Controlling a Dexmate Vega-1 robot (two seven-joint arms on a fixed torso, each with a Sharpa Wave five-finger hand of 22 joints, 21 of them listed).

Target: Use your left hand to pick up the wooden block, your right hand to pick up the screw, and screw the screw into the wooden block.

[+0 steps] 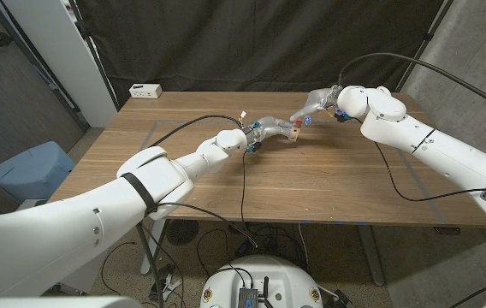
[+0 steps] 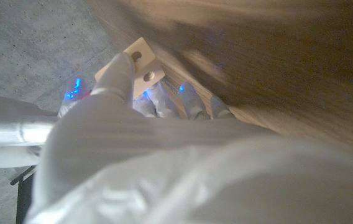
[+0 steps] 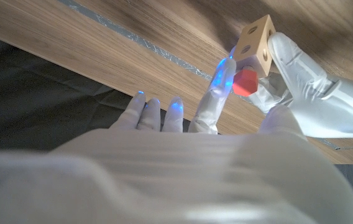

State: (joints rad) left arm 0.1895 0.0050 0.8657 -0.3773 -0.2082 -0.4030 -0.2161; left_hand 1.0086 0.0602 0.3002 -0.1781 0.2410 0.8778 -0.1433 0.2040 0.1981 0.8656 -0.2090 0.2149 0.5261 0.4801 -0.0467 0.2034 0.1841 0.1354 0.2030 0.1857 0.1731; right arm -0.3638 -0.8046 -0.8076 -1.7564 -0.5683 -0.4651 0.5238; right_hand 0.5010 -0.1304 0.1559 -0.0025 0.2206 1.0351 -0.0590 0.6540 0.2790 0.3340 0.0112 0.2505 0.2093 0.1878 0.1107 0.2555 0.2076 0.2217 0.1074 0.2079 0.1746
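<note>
My left hand (image 1: 265,130) holds the pale wooden block (image 1: 293,130) above the table's far middle. In the left wrist view a finger (image 2: 118,73) lies along the block (image 2: 140,61), whose face shows two round holes. My right hand (image 1: 316,103) reaches in from the right and meets the block. In the right wrist view the red-headed screw (image 3: 245,82) sits against the block (image 3: 255,38), touched by my right hand's index fingertip. The left hand (image 3: 304,71) grips the block from the other side. The screw's shank is hidden.
A small white box (image 1: 145,89) sits at the wooden table's (image 1: 328,184) back left corner. A black cable (image 1: 243,175) trails across the table toward its front edge. A blue chair (image 1: 27,169) stands off the table's left side.
</note>
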